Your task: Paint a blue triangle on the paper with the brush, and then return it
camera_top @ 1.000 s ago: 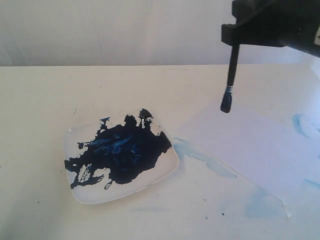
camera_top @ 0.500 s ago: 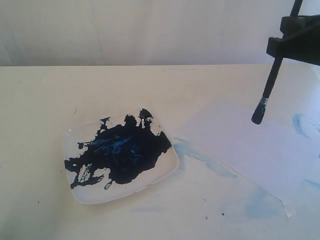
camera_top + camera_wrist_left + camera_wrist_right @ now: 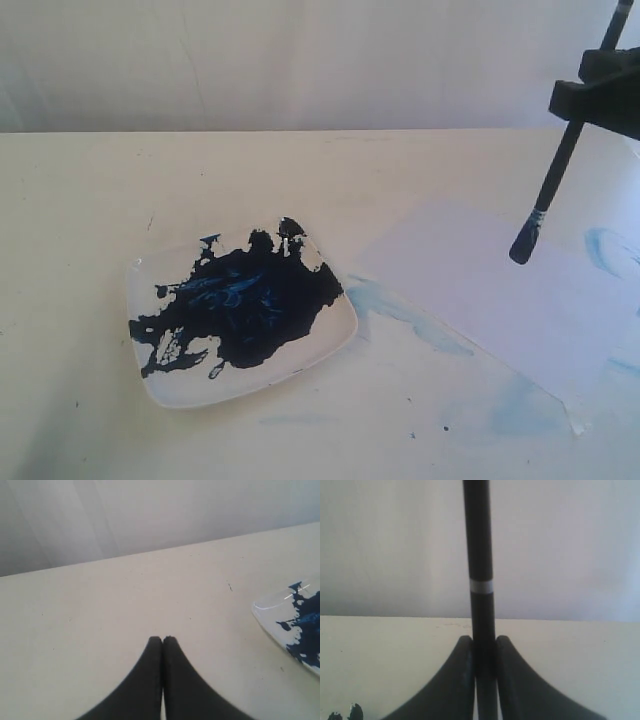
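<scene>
— What's on the table (image 3: 80,200), left to right?
— My left gripper (image 3: 162,639), fingers pressed together and empty. Then a white plate (image 3: 310,362) smeared dark blue, then the paper (image 3: 480,290).
— And the brush (image 3: 555,180)?
— Clamped tilted in my right gripper (image 3: 484,642), tip over the paper, pale wall (image 3: 300,60) behind.

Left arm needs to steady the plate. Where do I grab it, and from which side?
Pinch the plate at its bare left rim, coming in low from the left. It lies flat and shallow, so only the rim gives purchase, and paint covers the middle. Open the shut left gripper first.
</scene>
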